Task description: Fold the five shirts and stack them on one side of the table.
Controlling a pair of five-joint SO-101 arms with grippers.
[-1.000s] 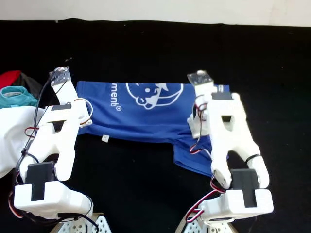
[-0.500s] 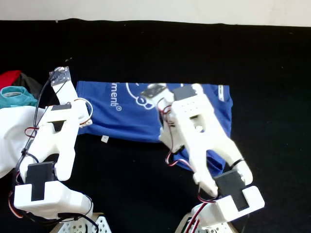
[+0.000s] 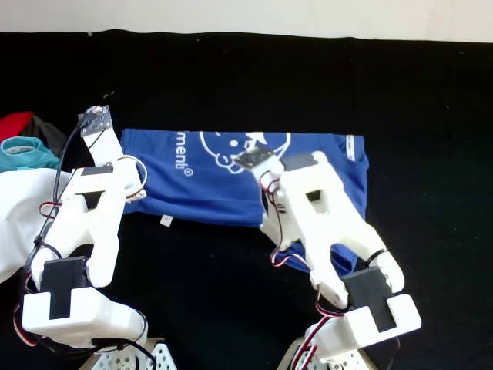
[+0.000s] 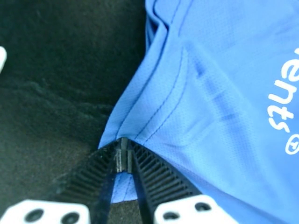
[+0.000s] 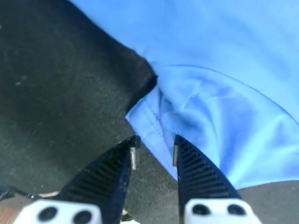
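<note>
a black cloth-covered tabletop (image 3: 231, 69) fills the scene, with a pale wall strip (image 3: 231, 15) along its far edge. one blue shirt (image 3: 208, 185) lies spread flat across the middle of the tabletop, its white printed graphic facing up, with a smaller flap of the same blue cloth projecting toward the arms' bases on the right arm's side. the left arm (image 3: 85, 223) stands at the shirt's left edge. in the left wrist view the left fingers (image 4: 154, 179) are pressed fully together on a pinched fold of the blue shirt (image 4: 210, 93) at its stitched hem, and a tab of blue cloth shows between them behind the tips. the right arm (image 3: 323, 223) reaches over the shirt's near edge, about midway along it. in the right wrist view the right fingers (image 5: 194, 170) stand a little apart, with a narrow gap between the tips. they hold nothing. a rumpled corner of the blue shirt (image 5: 219, 93) lies just ahead of and partly within that gap, over the black cloth. whether the tips touch the fabric cannot be determined. at the tabletop's left edge, beside the left arm, a white garment (image 3: 15, 223), a teal garment (image 3: 23, 152) and a red garment (image 3: 15, 123) lie bunched together, unfolded, apart from the blue shirt.
</note>
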